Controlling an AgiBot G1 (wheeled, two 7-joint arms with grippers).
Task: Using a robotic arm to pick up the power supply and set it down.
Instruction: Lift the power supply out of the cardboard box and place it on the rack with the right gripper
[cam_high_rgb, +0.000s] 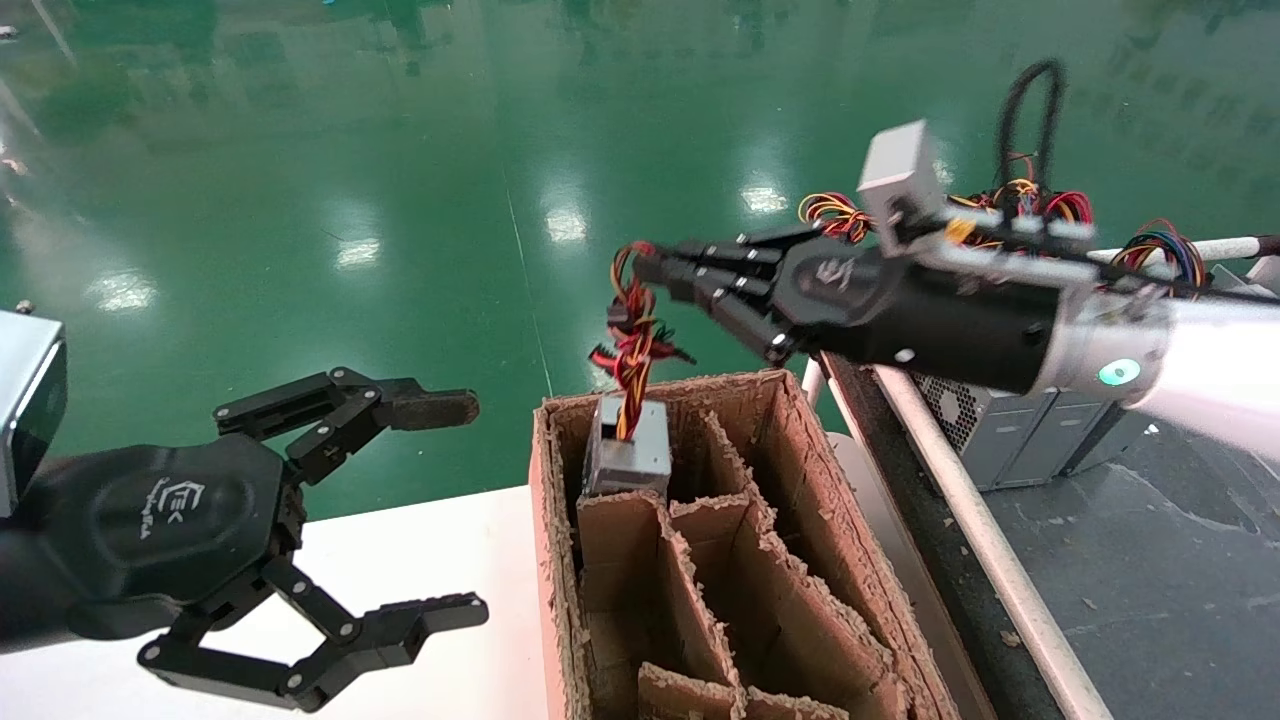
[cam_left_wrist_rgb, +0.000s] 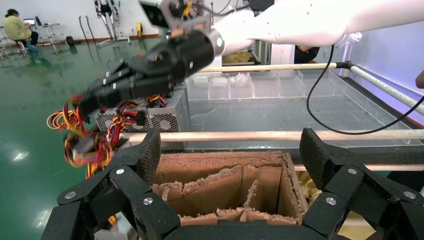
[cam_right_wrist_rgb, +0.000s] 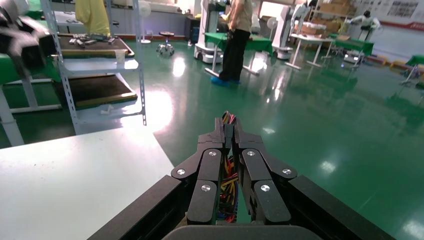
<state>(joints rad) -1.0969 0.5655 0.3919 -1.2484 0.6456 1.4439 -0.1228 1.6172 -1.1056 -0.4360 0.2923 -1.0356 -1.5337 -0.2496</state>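
The power supply, a small grey metal box, hangs tilted in the far left compartment of a torn cardboard box, its top above the dividers. Its red, yellow and black wire bundle rises to my right gripper, which is shut on the wires above the box. The right wrist view shows that gripper pinching the wires. My left gripper stands open and empty over the white table, left of the cardboard box. From the left wrist, the right gripper holds the wires up to the left of the box's middle.
Other grey power supplies with coloured wire bundles sit on a dark cart at the right, behind a white rail. The white table lies under my left gripper. Cardboard dividers split the box into narrow compartments.
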